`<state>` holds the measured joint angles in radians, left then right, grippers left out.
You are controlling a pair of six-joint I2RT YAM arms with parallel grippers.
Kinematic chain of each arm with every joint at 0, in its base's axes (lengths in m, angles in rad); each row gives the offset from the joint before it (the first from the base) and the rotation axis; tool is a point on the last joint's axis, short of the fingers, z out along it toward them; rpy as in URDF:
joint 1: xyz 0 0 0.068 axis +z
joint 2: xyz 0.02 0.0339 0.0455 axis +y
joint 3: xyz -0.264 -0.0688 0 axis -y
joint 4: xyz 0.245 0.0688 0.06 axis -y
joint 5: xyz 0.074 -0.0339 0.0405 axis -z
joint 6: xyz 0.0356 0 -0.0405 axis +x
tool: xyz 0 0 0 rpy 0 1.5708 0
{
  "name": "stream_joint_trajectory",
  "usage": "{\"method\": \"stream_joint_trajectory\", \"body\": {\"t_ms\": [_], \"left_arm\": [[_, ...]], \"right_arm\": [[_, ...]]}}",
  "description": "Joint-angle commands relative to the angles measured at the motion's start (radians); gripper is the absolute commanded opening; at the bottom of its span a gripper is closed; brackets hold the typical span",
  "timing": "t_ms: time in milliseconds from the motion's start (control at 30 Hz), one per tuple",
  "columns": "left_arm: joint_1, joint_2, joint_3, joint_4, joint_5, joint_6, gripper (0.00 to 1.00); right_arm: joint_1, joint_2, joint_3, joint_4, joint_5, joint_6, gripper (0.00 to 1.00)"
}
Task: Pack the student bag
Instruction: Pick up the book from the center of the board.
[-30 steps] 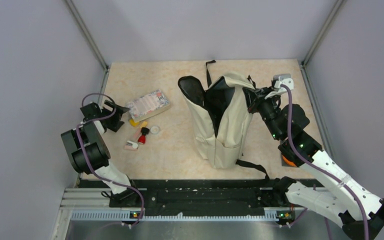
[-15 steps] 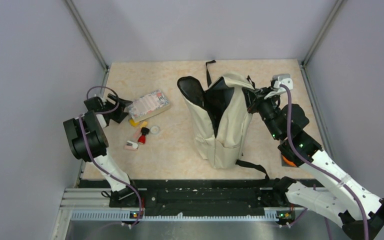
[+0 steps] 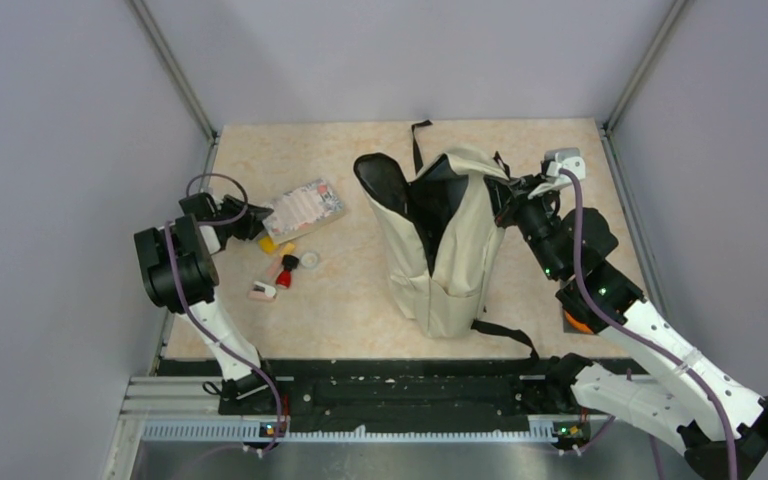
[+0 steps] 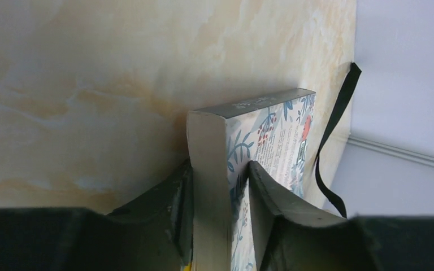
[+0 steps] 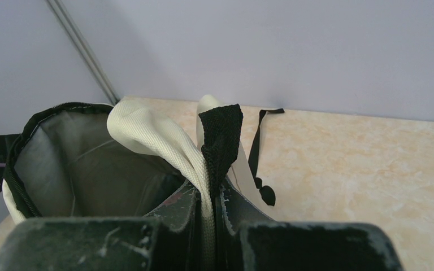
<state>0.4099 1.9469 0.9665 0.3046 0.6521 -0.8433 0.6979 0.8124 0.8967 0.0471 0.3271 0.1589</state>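
Observation:
The student bag [image 3: 450, 250] stands upright mid-table, cream with black straps, its top unzipped and the dark inside [image 5: 90, 164] showing. My right gripper [image 3: 508, 200] is at the bag's right top edge, shut [image 5: 215, 197] on its cream and black webbing handle [image 5: 164, 135]. A floral-covered book [image 3: 305, 207] lies left of the bag. My left gripper [image 3: 250, 220] reaches it from the left, and its jaws [image 4: 217, 186] press both sides of the book [image 4: 260, 130], one on the bare underside, one on the printed cover.
Small items lie near the book: a yellow piece [image 3: 285, 243], a red and black piece [image 3: 285, 270], a white round cap [image 3: 310, 260] and a pink-white block [image 3: 262, 291]. An orange object [image 3: 575, 322] sits under the right arm. Grey walls enclose the table.
My left gripper has moved right onto the book's near edge and its jaws have narrowed onto it; the book has shifted slightly right. The right arm and bag have stayed still.

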Motion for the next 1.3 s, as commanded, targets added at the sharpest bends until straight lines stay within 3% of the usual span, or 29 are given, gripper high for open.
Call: {"method": "stream_joint_trajectory", "body": {"t_ms": [0, 167, 367, 467, 667, 833, 933, 1100, 1267], "left_arm": [[-0.006, 0.004, -0.012, 0.027, 0.009, -0.005, 0.32], [-0.006, -0.061, -0.063, 0.133, 0.048, -0.047, 0.00], [-0.008, -0.229, -0.137, 0.316, 0.111, -0.136, 0.00], [-0.008, -0.346, -0.138, 0.311, 0.125, -0.122, 0.00], [-0.050, -0.652, -0.117, 0.099, 0.043, 0.009, 0.00], [-0.200, -0.920, -0.035, -0.184, -0.176, 0.163, 0.00], [-0.281, -1.052, 0.009, -0.238, -0.279, 0.182, 0.00], [-0.399, -1.132, 0.118, -0.267, -0.346, 0.177, 0.00], [-0.506, -1.070, 0.259, -0.238, -0.339, 0.159, 0.00]], "right_arm": [[0.002, -0.015, 0.033, 0.020, 0.011, -0.004, 0.00], [0.002, -0.022, 0.039, 0.009, 0.013, -0.008, 0.00], [0.002, -0.029, 0.044, 0.004, 0.017, -0.017, 0.00], [0.002, -0.028, 0.046, 0.004, 0.019, -0.022, 0.00], [0.002, -0.029, 0.041, 0.009, 0.024, -0.024, 0.00], [0.002, -0.029, 0.041, 0.011, 0.028, -0.031, 0.00], [0.002, -0.029, 0.042, 0.013, 0.030, -0.033, 0.00], [0.002, -0.019, 0.038, 0.024, 0.030, -0.034, 0.00], [0.002, -0.009, 0.048, 0.020, 0.023, -0.029, 0.00]]}}
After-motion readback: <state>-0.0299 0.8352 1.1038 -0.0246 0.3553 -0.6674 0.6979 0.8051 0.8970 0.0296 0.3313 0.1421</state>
